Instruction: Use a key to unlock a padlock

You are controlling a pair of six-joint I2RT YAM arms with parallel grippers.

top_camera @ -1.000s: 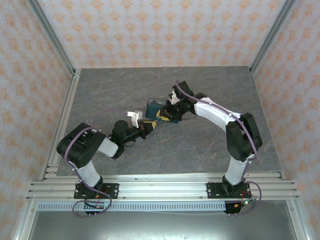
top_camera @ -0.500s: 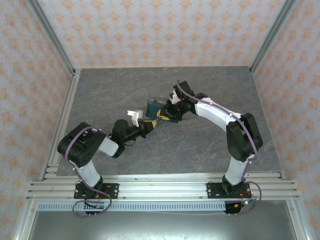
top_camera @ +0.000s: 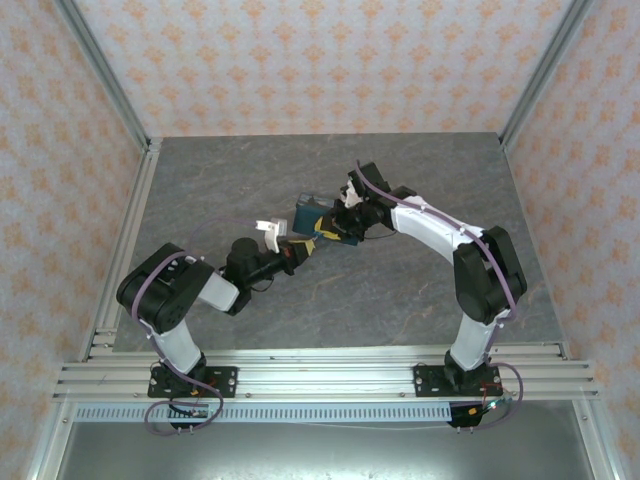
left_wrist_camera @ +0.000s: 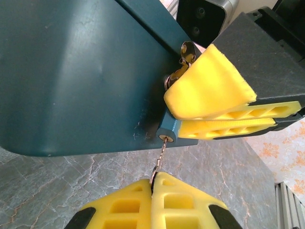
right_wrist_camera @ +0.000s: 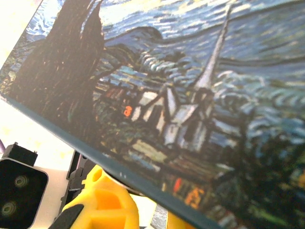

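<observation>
Against the top view of a second before, little had changed. The painted tin [top_camera: 320, 218] and both claws at it sat a shade farther up and right. The left arm's shoulder had swung slightly right. Both grips looked the same.

Left wrist view: left gripper [left_wrist_camera: 155, 178] pinched tight on the key [left_wrist_camera: 158, 160], pads flush together. The key's tip was seated in the keyhole on the underside of the padlock [left_wrist_camera: 167, 131]. The padlock hung at the tin's lower front corner, off the grey table [left_wrist_camera: 224, 167]. Right gripper [left_wrist_camera: 177, 119] was narrowed onto the padlock from the right. Its upper pad covered most of the lock body and part of the metal hasp [left_wrist_camera: 188, 49].

Right wrist view: the tin's starry lid blocked nearly everything. Below its edge showed a yellow pad [right_wrist_camera: 102, 202]; could not tell whose.

From above, the claws and the tin hid most of the padlock and key.
</observation>
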